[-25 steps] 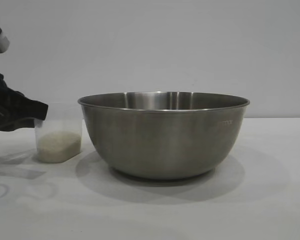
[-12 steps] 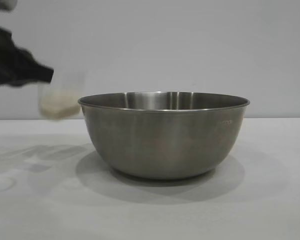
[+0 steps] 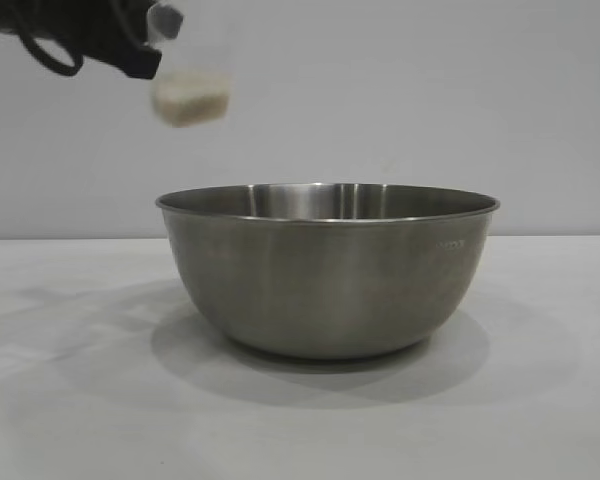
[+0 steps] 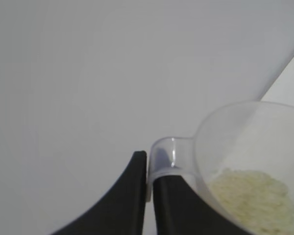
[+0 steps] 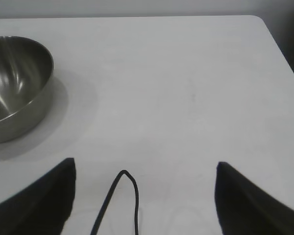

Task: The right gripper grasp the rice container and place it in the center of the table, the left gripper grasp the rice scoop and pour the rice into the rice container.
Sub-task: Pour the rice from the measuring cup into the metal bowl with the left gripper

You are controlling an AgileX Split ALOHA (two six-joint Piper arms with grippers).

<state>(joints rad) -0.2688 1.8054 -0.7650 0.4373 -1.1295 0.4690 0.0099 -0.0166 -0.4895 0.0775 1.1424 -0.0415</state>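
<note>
Left gripper (image 4: 149, 196), clamped on the rice scoop (image 3: 190, 85) handle, holds it above and outside the rice container (image 3: 328, 270) rim; tipping here would spill rice (image 3: 188, 100) onto the table (image 3: 540, 400). Right gripper (image 5: 144, 196) parked beside the container, jaws apart, empty.

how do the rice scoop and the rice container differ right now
The rice scoop is small and clear plastic; the rice container is large brushed steel. The scoop is held in the air by the left gripper; the container rests on the table. The scoop holds rice; the container looks empty.
</note>
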